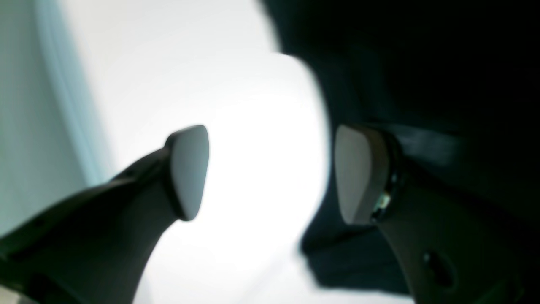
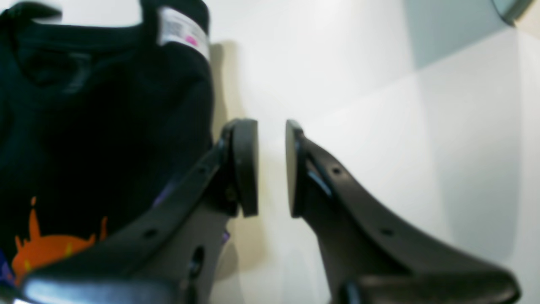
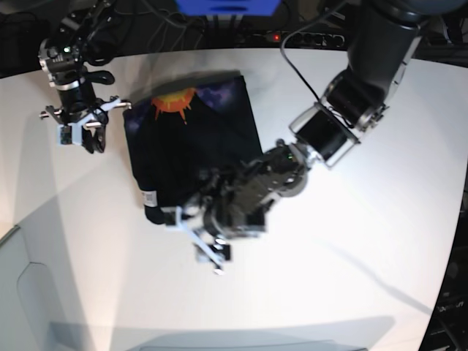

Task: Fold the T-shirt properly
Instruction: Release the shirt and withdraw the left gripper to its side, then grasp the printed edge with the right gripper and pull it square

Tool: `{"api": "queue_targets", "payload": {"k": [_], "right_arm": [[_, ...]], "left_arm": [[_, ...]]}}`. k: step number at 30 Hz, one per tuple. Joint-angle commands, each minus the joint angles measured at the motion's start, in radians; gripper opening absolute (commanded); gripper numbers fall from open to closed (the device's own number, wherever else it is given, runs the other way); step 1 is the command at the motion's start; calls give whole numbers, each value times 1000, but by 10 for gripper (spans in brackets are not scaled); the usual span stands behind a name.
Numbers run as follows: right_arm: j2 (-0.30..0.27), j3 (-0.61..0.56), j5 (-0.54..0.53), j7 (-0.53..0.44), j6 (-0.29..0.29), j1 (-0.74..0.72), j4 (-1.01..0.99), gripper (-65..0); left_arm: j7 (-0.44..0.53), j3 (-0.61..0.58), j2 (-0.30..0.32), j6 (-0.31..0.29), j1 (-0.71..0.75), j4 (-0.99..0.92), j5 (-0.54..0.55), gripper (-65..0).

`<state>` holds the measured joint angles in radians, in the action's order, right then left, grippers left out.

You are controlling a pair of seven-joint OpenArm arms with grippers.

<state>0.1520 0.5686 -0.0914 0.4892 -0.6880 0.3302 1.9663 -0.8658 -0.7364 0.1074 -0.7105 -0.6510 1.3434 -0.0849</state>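
My left end effector spread wide, empty, at the edge of the black T-shirt — folded on the white desk, my right end effector slightly parted, holding nothing — beside its print end

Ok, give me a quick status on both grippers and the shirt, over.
Left gripper open, empty, at the T-shirt edge. Right gripper slightly parted, empty, beside the shirt. Shirt partly folded on the table, sunburst print up. Nothing in the way.

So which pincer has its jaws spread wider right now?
The left pincer, at the T-shirt's near edge: its jaws stand wide apart and empty. The right pincer, beside the print end, shows only a narrow gap.
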Motion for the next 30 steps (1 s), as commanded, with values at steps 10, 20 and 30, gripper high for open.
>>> {"api": "queue_targets", "payload": {"k": [10,20,30], "right_arm": [[-2,-106,-21,-27,-10,7,28,-650],[-4,-183,-21,-34,-10,50,11,-650],[-24,-178,-21,-139,-10,73,-184,-650]], "left_arm": [[-191,754,206,12,239,354,-23,-200],[-192,1343,245,12,572,453,-22,-200],[-192,1481,245,12,646,453,-26,-200]]}}
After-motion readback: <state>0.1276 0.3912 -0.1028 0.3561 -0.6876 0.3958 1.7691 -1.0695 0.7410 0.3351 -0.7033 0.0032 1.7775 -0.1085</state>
